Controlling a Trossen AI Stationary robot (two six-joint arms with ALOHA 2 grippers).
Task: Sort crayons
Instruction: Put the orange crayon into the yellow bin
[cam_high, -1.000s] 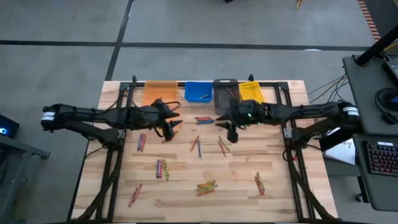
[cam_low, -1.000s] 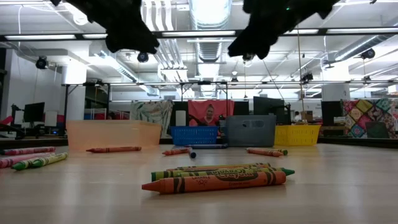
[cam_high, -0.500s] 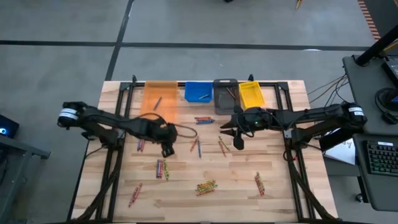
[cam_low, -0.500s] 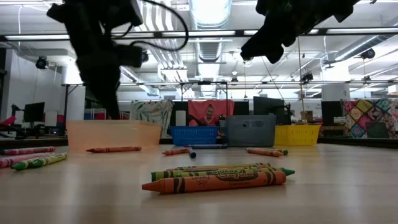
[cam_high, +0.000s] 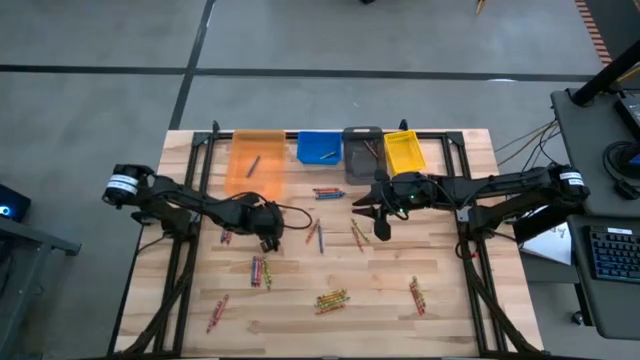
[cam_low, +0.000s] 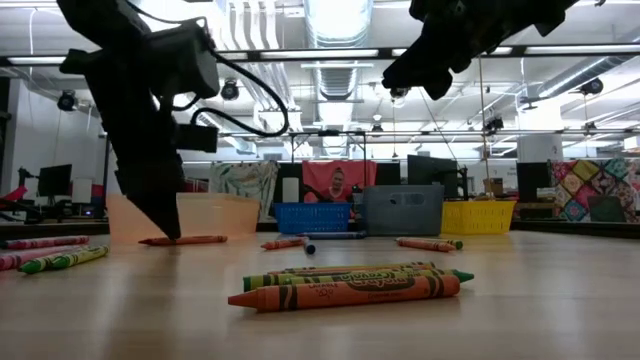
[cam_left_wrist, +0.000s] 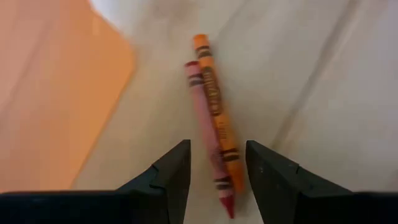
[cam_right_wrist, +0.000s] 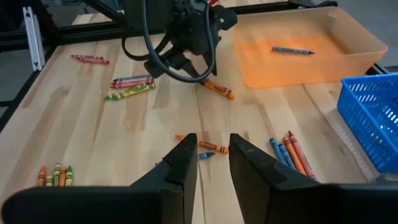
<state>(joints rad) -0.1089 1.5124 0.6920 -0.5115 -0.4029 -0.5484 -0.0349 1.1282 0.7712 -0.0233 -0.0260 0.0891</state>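
Observation:
Crayons lie scattered over the wooden table (cam_high: 440, 250). My left gripper (cam_left_wrist: 216, 154) points steeply down, low over the table in front of the orange bin (cam_high: 255, 160). It is open. Its fingers stand on either side of a red crayon (cam_left_wrist: 204, 118) and an orange crayon (cam_left_wrist: 214, 106), which lie side by side flat on the wood; I see no touch. In the low view its tips (cam_low: 167, 233) are just above the table. My right gripper (cam_right_wrist: 211, 152) is open with nothing between its fingers. It hangs high over the middle of the table (cam_high: 382, 230).
The blue bin (cam_high: 320, 147), grey bin (cam_high: 362, 150) and yellow bin (cam_high: 402, 150) stand in a row with the orange one along the far edge. One crayon (cam_right_wrist: 292, 50) lies in the orange bin. Crayon clusters (cam_high: 332, 299), (cam_high: 260, 270), (cam_high: 416, 295) lie nearer the front.
My left gripper has come down from high over the table to just above it, moving a little toward the near edge and tipping from nearly level to steeply downward. My right gripper has shifted slightly toward the near edge. No crayon has moved.

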